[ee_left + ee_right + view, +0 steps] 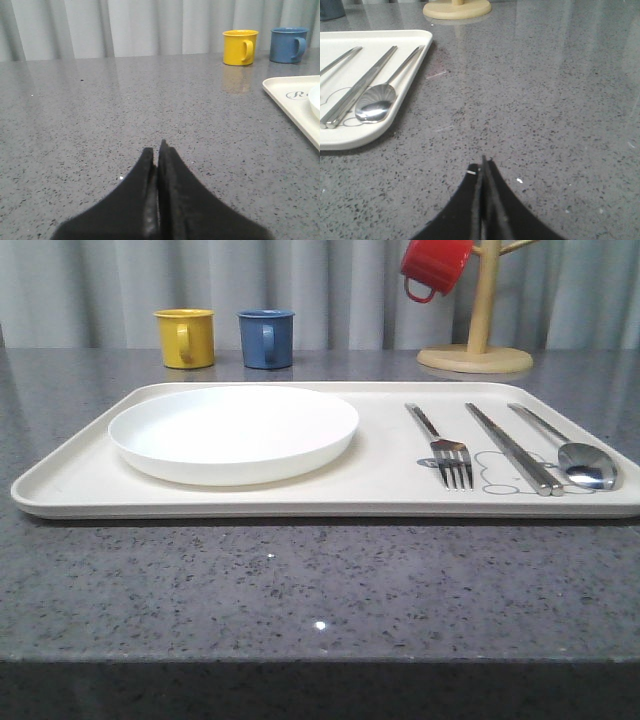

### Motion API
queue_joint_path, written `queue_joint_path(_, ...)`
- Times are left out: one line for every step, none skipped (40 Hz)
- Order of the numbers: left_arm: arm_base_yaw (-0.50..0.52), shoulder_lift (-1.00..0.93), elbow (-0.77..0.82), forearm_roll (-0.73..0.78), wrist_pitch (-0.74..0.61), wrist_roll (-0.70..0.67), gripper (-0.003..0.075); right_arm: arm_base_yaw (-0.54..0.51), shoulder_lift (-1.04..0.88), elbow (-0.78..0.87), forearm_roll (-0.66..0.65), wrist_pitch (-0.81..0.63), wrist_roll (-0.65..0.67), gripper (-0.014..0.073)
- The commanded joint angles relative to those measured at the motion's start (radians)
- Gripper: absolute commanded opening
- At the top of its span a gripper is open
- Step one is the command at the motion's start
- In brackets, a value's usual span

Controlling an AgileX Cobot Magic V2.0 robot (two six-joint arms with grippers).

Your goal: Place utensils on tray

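Four items lie on the tray (90,475): plate (233,432) at left, fork (441,445), chopsticks (513,448), spoon (570,450) at right (side by side). Left hand (158,150) and right hand (483,165) are closed, empty, over bare tabletop (300,580).

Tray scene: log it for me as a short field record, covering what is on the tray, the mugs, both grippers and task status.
tray: cream, on grey table
plate: on the tray's left part
fork: on tray, right of plate
chopsticks: on tray, between fork and spoon
spoon: on tray, nearest the right rim
mugs: yellow mug and blue mug behind tray; red mug hung on wooden stand
left gripper: shut, holding nothing
right gripper: shut, holding nothing
task status: all utensils on tray
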Motion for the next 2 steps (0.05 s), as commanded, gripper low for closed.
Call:
queue_joint_path(0.001,-0.023,-0.002,-0.002,-0.087,-0.007,-0.0018,-0.008,-0.017,-0.001,-0.001,-0.089,-0.008,-0.0123)
queue_joint_path(0.001,-0.023,-0.002,-0.002,-0.087,-0.007,-0.0018,-0.008,-0.017,-0.001,-0.001,-0.089,-0.008,-0.0123)
